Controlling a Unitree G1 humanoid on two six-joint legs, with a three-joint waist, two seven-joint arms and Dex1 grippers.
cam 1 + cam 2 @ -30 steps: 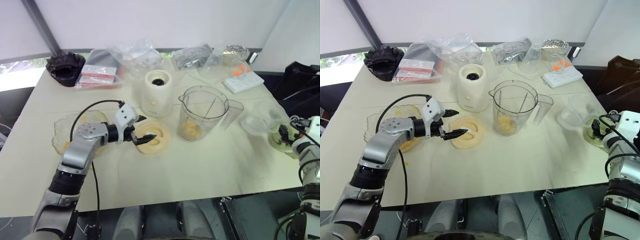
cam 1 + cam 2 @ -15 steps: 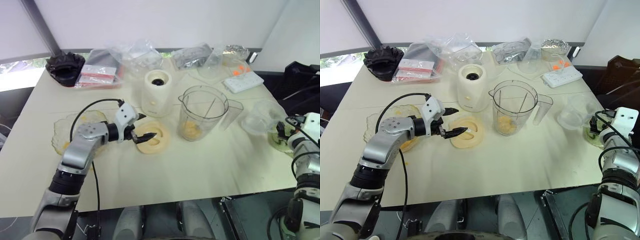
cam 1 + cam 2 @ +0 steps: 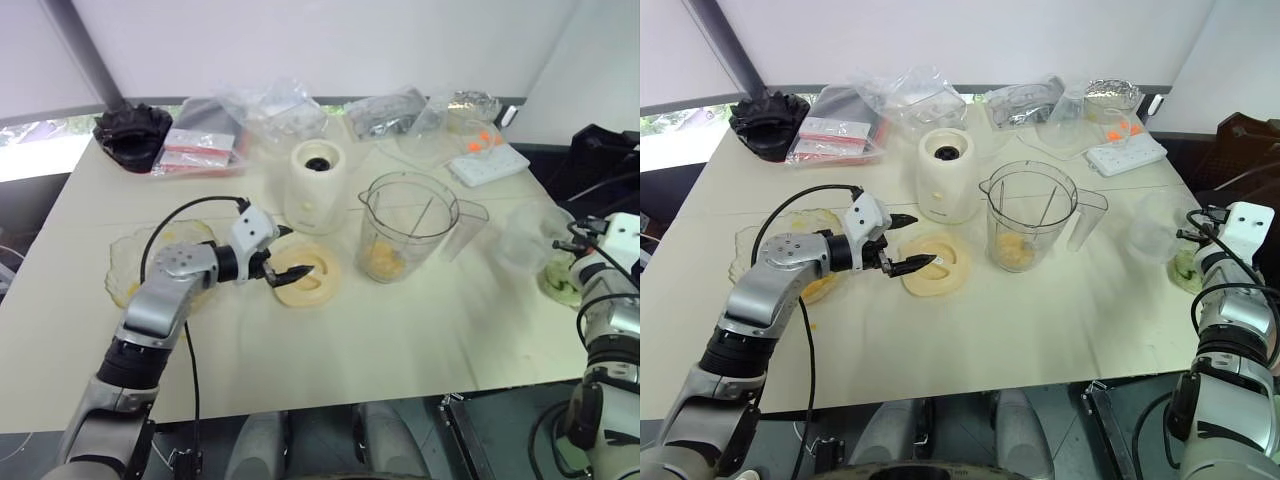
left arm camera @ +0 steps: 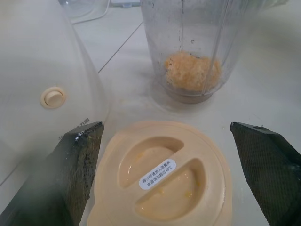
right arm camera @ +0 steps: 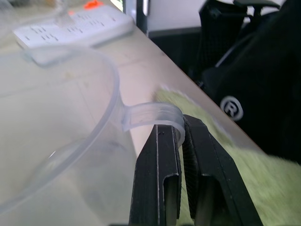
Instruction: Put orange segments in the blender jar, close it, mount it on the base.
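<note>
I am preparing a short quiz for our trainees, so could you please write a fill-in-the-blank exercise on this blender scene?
1. The orange segments lie at the bottom of the clear plastic blender jar, which stands to the robot's ____ of the cream-white rounded base.
2. The left gripper hovers open over the flat round cream ____.
3. The right gripper is shut on the ____ of the small clear measuring cup.

Missing words: right; lid; handle

Cream lid (image 4: 160, 179), orange pulp (image 4: 193, 70), clear jar (image 3: 405, 225)
</note>
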